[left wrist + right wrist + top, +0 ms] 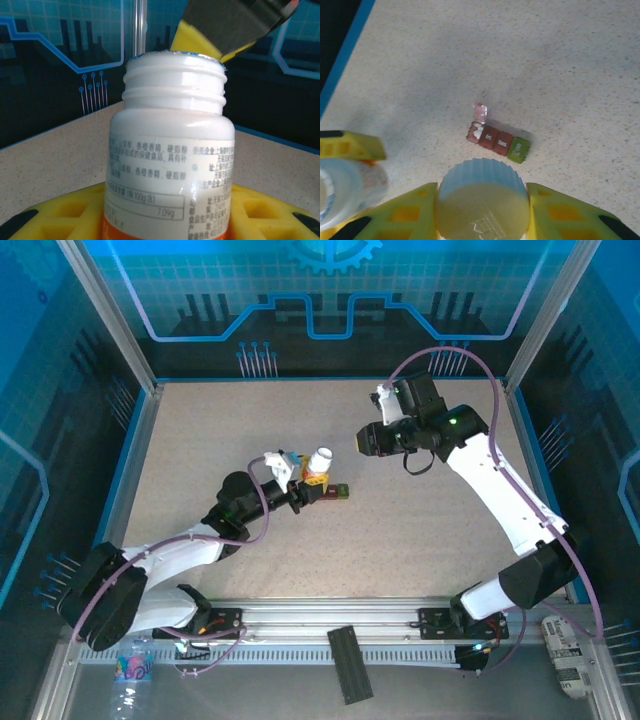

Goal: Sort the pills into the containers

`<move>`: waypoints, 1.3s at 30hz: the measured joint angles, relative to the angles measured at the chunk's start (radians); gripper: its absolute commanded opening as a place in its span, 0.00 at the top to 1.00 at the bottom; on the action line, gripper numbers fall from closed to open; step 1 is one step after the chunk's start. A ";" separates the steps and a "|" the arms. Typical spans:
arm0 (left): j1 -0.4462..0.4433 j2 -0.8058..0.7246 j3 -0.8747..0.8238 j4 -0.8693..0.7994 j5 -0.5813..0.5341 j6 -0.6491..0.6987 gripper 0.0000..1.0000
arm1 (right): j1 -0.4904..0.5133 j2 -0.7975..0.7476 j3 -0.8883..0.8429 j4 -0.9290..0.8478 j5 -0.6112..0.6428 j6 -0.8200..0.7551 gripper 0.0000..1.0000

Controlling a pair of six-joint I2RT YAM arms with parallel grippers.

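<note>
The uncapped white bottle is pinched in the left claw, the ribbed cap in the right claw. The containers are laid on the worktop below the left claw, one end lid raised.

Left arm raised, left claw clamped, right arm arched, right claw clamped
</note>
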State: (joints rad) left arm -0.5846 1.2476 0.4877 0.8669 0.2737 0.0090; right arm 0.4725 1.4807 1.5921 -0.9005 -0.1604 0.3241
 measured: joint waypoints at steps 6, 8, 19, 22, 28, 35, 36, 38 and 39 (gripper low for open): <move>0.000 0.027 -0.001 0.000 0.000 0.029 1.00 | 0.000 0.001 0.007 -0.035 -0.092 -0.049 0.68; 0.000 0.039 -0.001 -0.002 0.001 0.043 1.00 | 0.000 0.003 0.008 -0.042 -0.119 -0.064 0.68; -0.007 0.067 -0.001 -0.053 0.018 0.097 1.00 | 0.000 0.050 0.039 -0.069 -0.275 -0.126 0.68; -0.013 0.069 -0.001 -0.077 0.028 0.112 1.00 | 0.000 0.064 0.039 -0.072 -0.307 -0.135 0.68; -0.020 0.074 0.006 -0.118 0.047 0.138 1.00 | 0.003 0.081 0.039 -0.073 -0.349 -0.150 0.68; -0.024 0.075 0.022 -0.145 0.061 0.156 1.00 | 0.022 0.101 0.039 -0.079 -0.368 -0.164 0.68; -0.024 0.075 0.022 -0.149 0.062 0.157 1.00 | 0.022 0.104 0.039 -0.079 -0.369 -0.165 0.68; -0.024 0.075 0.022 -0.156 0.064 0.159 1.00 | 0.022 0.106 0.037 -0.079 -0.369 -0.169 0.68; -0.024 0.075 0.022 -0.158 0.064 0.159 1.00 | 0.022 0.108 0.035 -0.079 -0.369 -0.169 0.68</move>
State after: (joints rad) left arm -0.6090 1.3224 0.5098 0.7090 0.3382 0.1680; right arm 0.4946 1.5883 1.6272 -0.9794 -0.5293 0.1551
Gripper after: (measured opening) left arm 0.454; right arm 0.377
